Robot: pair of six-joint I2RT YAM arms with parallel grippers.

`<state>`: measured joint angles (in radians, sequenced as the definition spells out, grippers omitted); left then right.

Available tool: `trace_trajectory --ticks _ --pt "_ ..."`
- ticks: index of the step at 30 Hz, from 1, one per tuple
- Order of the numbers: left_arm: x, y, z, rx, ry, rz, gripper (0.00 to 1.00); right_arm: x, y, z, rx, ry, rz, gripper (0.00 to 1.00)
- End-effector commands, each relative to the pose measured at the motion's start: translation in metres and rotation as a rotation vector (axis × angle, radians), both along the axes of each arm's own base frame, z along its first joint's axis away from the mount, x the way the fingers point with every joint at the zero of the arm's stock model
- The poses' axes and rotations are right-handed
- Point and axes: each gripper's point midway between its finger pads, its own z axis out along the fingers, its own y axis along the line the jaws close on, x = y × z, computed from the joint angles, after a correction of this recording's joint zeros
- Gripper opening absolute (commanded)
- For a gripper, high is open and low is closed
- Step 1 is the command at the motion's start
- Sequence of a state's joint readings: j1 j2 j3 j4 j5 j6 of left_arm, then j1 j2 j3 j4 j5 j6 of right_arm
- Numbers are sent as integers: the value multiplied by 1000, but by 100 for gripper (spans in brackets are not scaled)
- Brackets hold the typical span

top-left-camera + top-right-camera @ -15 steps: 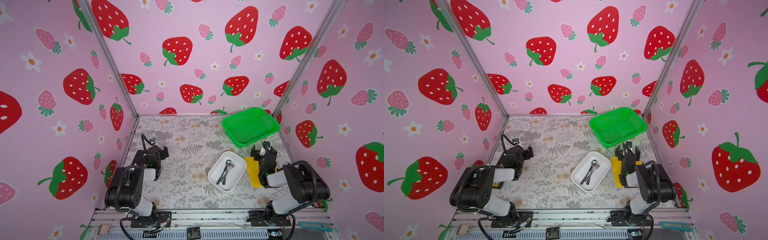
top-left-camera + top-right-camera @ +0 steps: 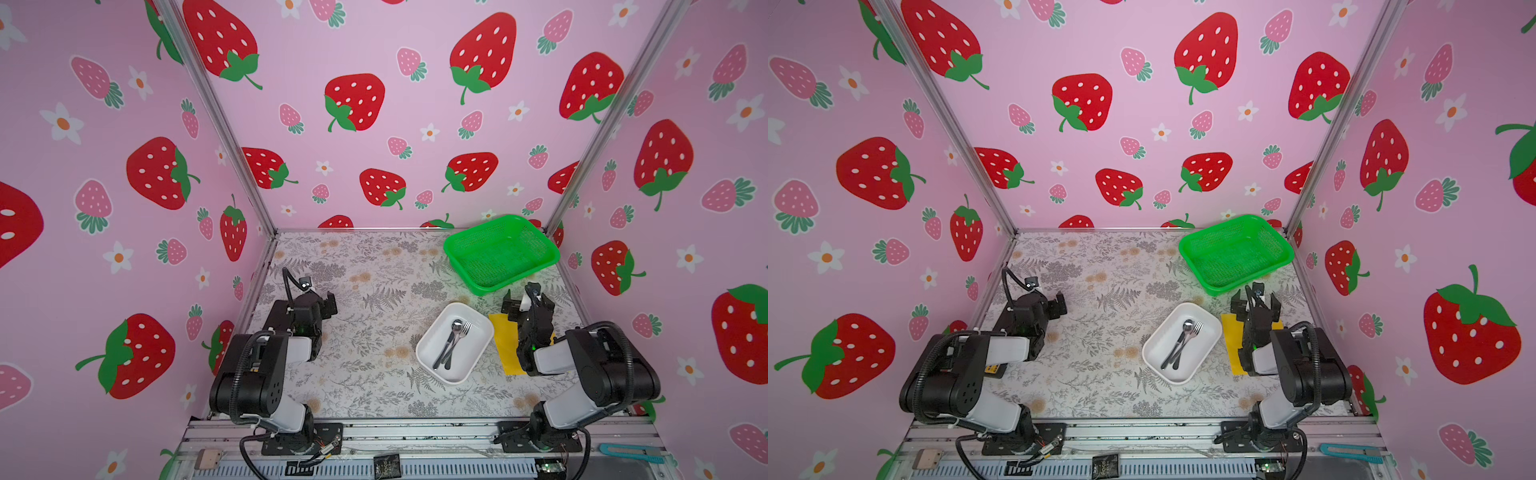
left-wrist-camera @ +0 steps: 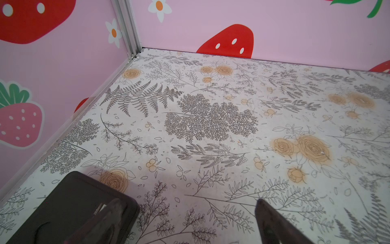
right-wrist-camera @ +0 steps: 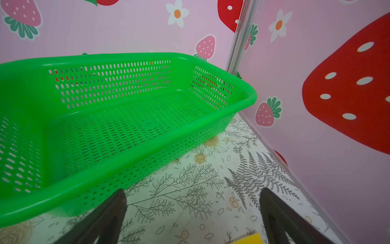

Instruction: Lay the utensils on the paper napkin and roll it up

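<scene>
Nothing moved since earlier frame. Grey floral-print tabletop (image 2: 365, 291), pink strawberry-pattern walls (image 2: 374, 124). Jaws spread wide, empty: left pincer (image 2: 326, 305), right pincer (image 2: 528, 301). Silver-headed, dark-handled utensils (image 2: 453, 340) in white rectangular plastic tray (image 2: 428, 353), left of right pincer. Bright yellow square paper napkin (image 2: 505, 340) flat, behind right pincer, under its arm. Green mesh plastic basket (image 2: 500, 253) just ahead.

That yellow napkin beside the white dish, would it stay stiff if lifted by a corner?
Probably not: the paper napkin lies flat and looks thin, so it would likely droop. It seems light, so a push may slide or crumple it on the smooth table.
</scene>
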<state>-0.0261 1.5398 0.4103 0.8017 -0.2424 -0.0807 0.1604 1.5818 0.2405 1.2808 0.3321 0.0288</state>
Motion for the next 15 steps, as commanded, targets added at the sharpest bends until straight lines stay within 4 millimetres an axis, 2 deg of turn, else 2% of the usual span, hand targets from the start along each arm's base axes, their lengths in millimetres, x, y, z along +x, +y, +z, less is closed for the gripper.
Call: trace_trajectory --ticks 1,12,15 --pt "7 0 6 7 -14 -6 99 3 -2 8 10 -28 -8 100" --pt "7 0 7 6 -17 -6 99 2 -2 8 9 -28 -7 100" --pt "5 -3 12 3 -29 -24 99 -1 0 11 6 -44 6 100"
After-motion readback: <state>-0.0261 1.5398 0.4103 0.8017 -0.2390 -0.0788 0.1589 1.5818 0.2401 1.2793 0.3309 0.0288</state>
